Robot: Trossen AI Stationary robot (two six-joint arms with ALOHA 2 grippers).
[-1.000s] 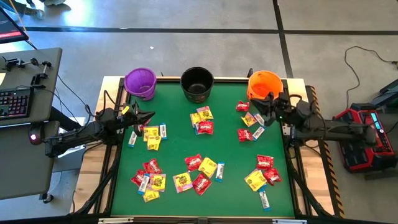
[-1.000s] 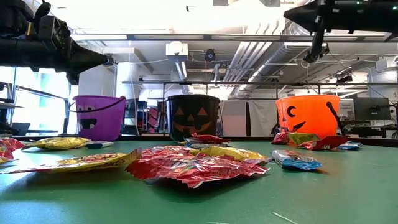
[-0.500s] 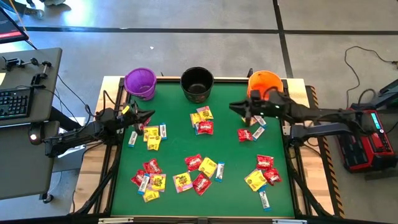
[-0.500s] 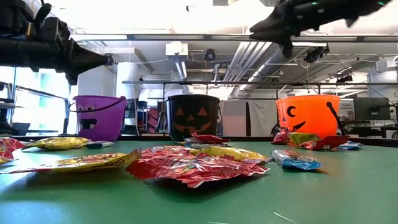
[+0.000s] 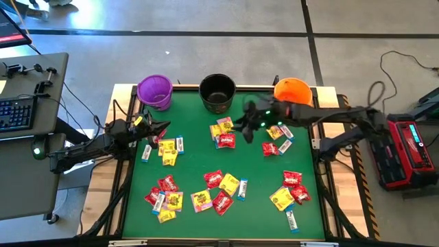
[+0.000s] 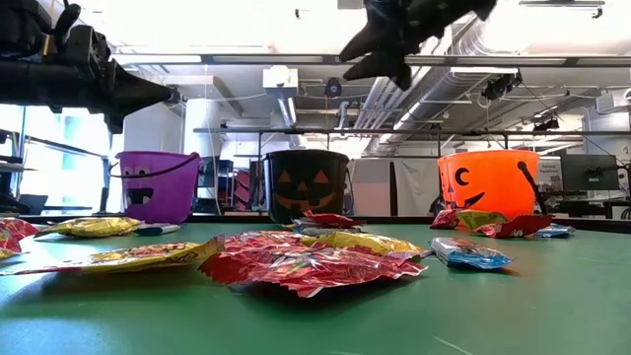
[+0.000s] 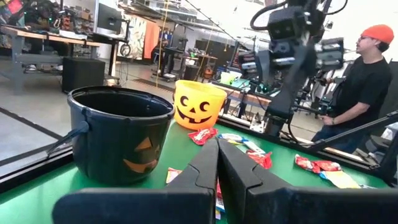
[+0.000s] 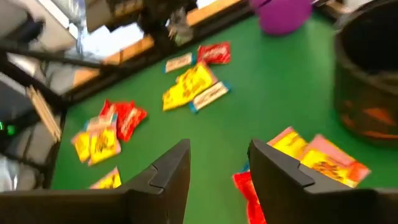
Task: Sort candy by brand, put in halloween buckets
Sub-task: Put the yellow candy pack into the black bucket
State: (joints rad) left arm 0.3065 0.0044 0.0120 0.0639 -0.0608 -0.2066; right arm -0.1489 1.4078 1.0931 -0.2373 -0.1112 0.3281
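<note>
Three buckets stand along the far edge: purple (image 5: 154, 90), black (image 5: 217, 92) and orange (image 5: 292, 91). Red, yellow and white-and-blue candy lies in loose clusters across the green table (image 5: 195, 161). My right gripper (image 5: 240, 127) hangs open above the table, beside the cluster of yellow and red packets (image 5: 223, 134) in front of the black bucket. The right wrist view shows those packets (image 8: 311, 155) just past its fingers (image 8: 219, 152). My left gripper (image 5: 164, 128) is shut and empty, raised near the table's left edge over a yellow cluster (image 5: 167, 151).
More candy clusters lie at the near left (image 5: 163, 197), the near middle (image 5: 221, 186), the near right (image 5: 291, 192) and in front of the orange bucket (image 5: 276, 143). A desk with a keyboard (image 5: 17, 113) stands left of the table. A person (image 7: 367, 81) stands beyond the right arm.
My right gripper has swung from over the orange bucket toward the table's left, staying raised, and now hangs over the candy in front of the black bucket. The left arm has kept still.
</note>
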